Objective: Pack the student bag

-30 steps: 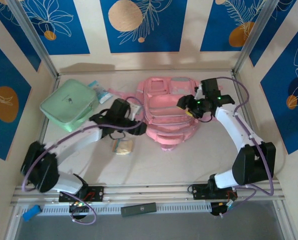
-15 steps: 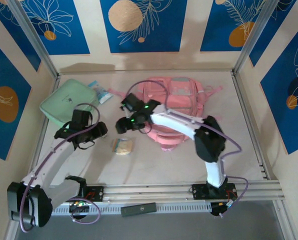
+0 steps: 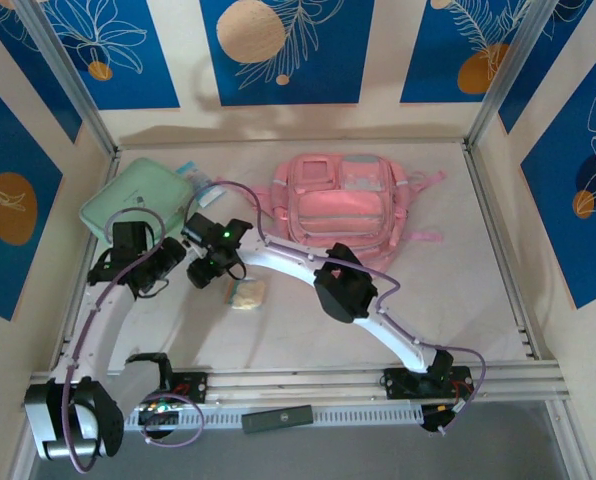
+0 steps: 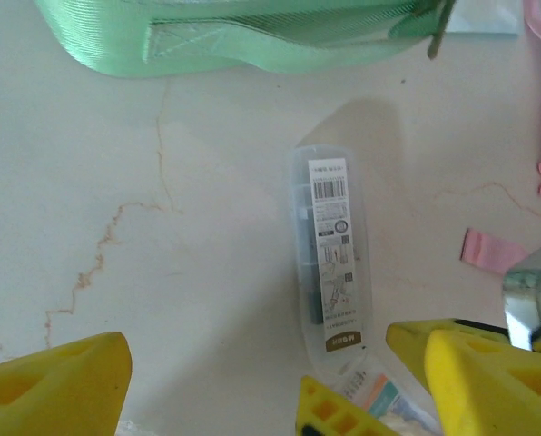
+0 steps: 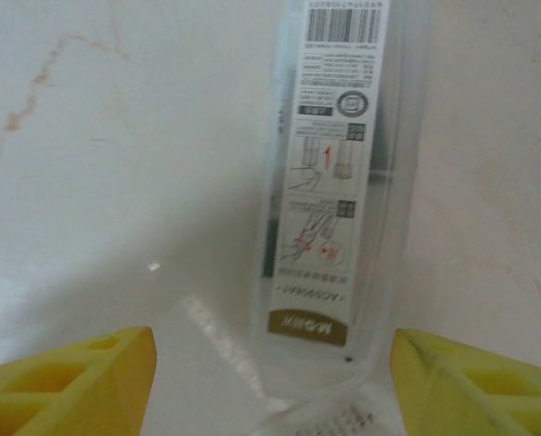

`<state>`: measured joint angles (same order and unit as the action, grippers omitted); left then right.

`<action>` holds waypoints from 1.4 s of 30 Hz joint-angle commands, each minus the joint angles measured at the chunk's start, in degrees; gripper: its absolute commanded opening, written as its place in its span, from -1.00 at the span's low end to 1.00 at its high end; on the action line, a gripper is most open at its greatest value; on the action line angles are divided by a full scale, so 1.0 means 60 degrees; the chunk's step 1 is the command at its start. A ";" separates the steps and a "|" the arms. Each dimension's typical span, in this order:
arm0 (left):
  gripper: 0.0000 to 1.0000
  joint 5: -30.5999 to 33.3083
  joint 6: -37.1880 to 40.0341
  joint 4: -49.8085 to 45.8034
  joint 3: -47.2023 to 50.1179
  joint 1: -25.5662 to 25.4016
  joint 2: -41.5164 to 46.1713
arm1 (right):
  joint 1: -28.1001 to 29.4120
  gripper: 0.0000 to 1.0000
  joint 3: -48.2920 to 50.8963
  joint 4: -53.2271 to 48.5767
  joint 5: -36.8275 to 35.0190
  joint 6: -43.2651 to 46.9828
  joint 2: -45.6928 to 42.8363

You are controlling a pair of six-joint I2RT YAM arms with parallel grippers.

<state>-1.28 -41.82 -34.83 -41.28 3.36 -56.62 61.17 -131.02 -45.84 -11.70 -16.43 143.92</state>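
Left pincer (image 4: 261,377) and right pincer (image 5: 270,377) both hung open over one clear case (image 4: 329,263), left of the student bag (image 3: 343,210) lying far-centre on the bench (image 3: 458,300); such crowding risked collision.

Top view: jaws on both arms are too small and dark for us to separate from the wrists. Right arm's elbow covers part of the student bag's (image 3: 343,200) near edge. Beige packet (image 3: 246,293) is too small to identify. Left wrist view: mint case (image 4: 252,41), beyond the clear case (image 4: 329,263), is cut by the top edge. Pink strap end (image 4: 488,251), right of the clear case, disappears at a blurred grey part. We see a printed packet (image 4: 381,398) at the clear case's near end, half covered by yellow fingers (image 4: 475,381) cropped at the bottom. Right wrist view: clear case's far end is cropped, label print too blurred to read.
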 commanded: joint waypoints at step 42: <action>0.53 -0.0614 0.2603 0.1260 -0.2181 -0.2571 -0.0643 | -0.3325 -0.67 0.8864 0.0764 0.1681 -0.3080 -0.9191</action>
<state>-4.84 -32.62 -30.59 -50.54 -6.50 -57.45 44.88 -83.64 -38.72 -4.91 -28.62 93.86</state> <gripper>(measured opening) 0.763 0.371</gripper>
